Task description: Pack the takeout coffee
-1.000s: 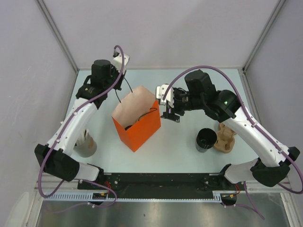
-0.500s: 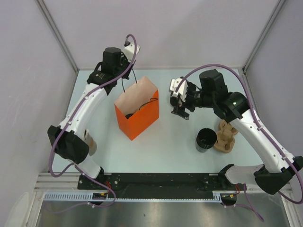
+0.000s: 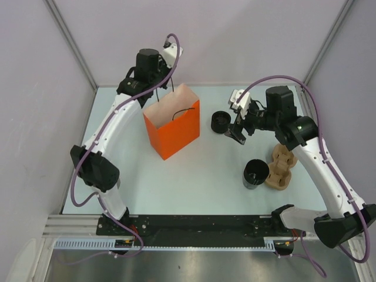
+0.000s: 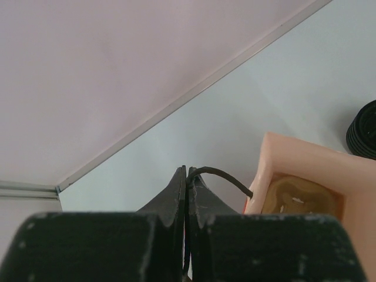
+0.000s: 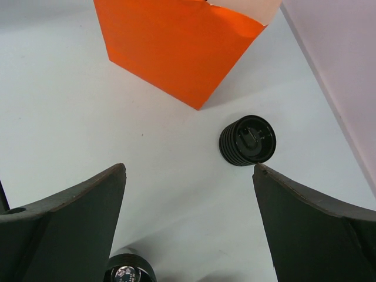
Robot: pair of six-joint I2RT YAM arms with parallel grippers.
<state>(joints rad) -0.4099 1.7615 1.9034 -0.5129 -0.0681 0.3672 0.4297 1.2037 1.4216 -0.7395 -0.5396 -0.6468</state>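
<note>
1. Pale-blue counter (image 3: 205,176) carries everything.
2. Orange paper bag (image 3: 176,132) stands upright and open-topped, left of centre towards the far side.
3. Brown cardboard carrier (image 3: 281,167) lies at the near right, with a wide black cup (image 3: 255,173) just beside it on its left.
4. Left jaws are pinched together on the bag's thin black handle (image 4: 223,176), above its far edge. Right jaws gape wide, gripping nothing, just right of the coffee.
5. Takeout coffee (image 3: 220,121), ridged lid on, stands on the counter right of the bag, outside it.
</note>
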